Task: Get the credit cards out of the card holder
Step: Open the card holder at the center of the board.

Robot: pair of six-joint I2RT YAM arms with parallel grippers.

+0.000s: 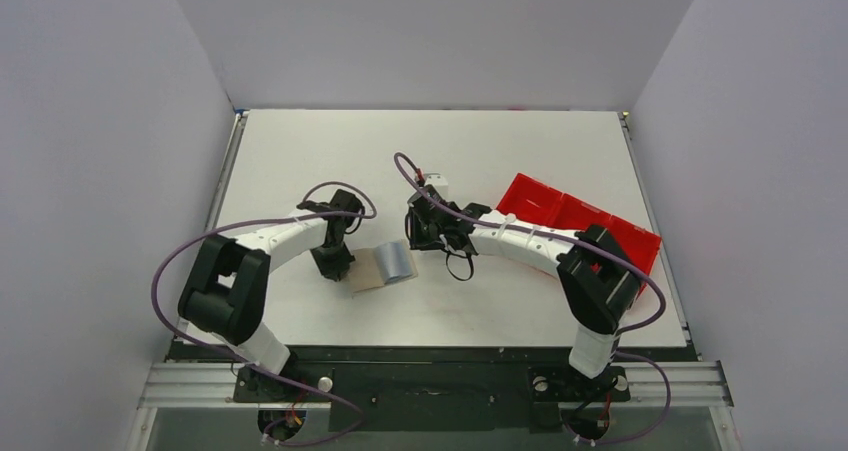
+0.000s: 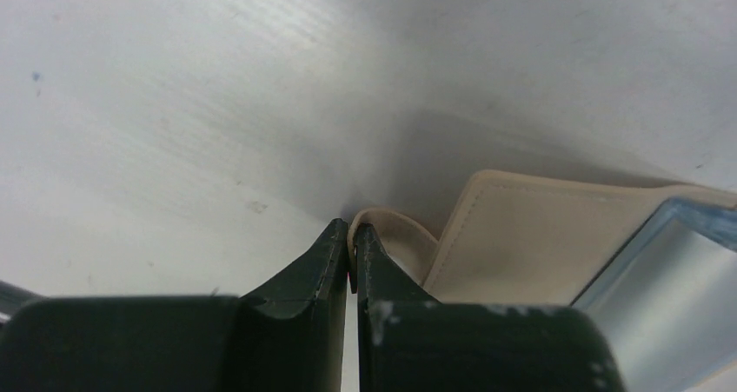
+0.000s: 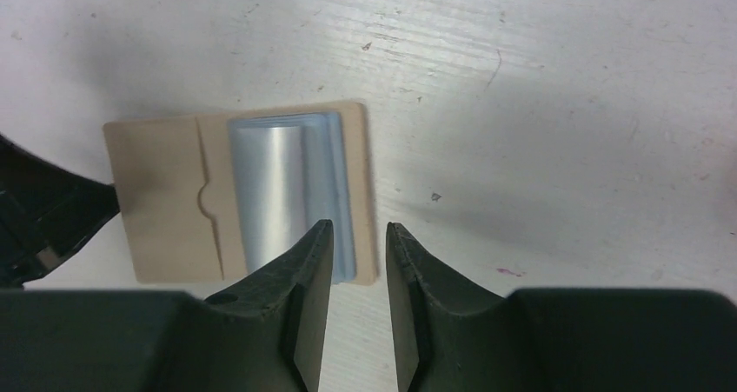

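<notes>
White table [image 1: 320, 151], two arms working at its middle. Small flat tan-brown folding card holder [image 3: 161, 201] lies open and flat on the table between the two grippers, pocket side up. Glossy, blue-edged plastic card sleeves lie over the holder's right half, reaching toward the holder's edge nearest the right arm; no card is out yet. Left gripper [image 2: 352, 233]: jaws pressed together, pinching a curled tan lip at the holder's far end, low to the table. Judged purpose: an anchor, so the holder cannot slide when the cards are drawn the other way. Right gripper [image 3: 358, 229]: jaws part-spread, a narrow gap, nothing caught between them. It hangs over the sleeve end of the holder, one finger over the edge of the stack, the other past the holder's rim above bare table. The gap looks sized for a thin edge, not a broad grasp. The fingertips ride several centimetres above the sleeves. Step in hand, by judgement: lining up to nip the sleeve edge. Red plastic compartment tray [image 1: 560, 203] stands well apart on the right side, partly behind the right arm, a likely drop-off.
</notes>
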